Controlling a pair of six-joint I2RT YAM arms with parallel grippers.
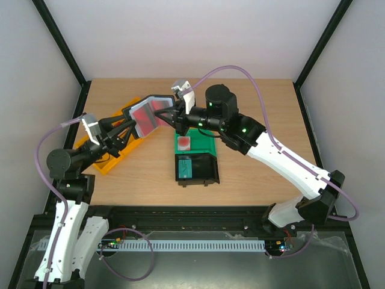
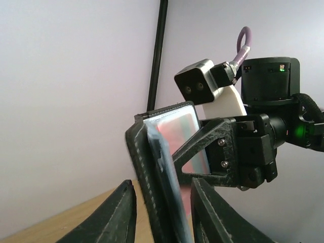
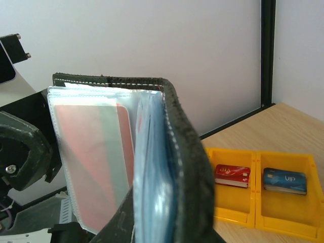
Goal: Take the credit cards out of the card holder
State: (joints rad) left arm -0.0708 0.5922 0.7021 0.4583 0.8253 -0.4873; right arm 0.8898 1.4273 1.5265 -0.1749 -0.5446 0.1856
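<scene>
The right arm alone holds the card holder [image 1: 146, 115] open and raised above the rear left part of the bench [image 1: 252, 180]. The left fingers [image 2: 114, 215] are open around its lower edge. The right fingers [image 2: 207, 144] are clamped on its other side, across the clear sleeve where a red credit card [image 3: 93, 152] sits. Another red card [image 3: 232, 174] lies in the yellow bin [image 3: 238, 215] beside a blue card [image 3: 284, 180].

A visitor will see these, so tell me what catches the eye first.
The black card holder hangs open in mid-air over the table's left rear, gripped in the right arm's jaws, a red credit card showing through its clear sleeve. On the table's left, a yellow tray holds a red card and a blue card in separate compartments.
</scene>
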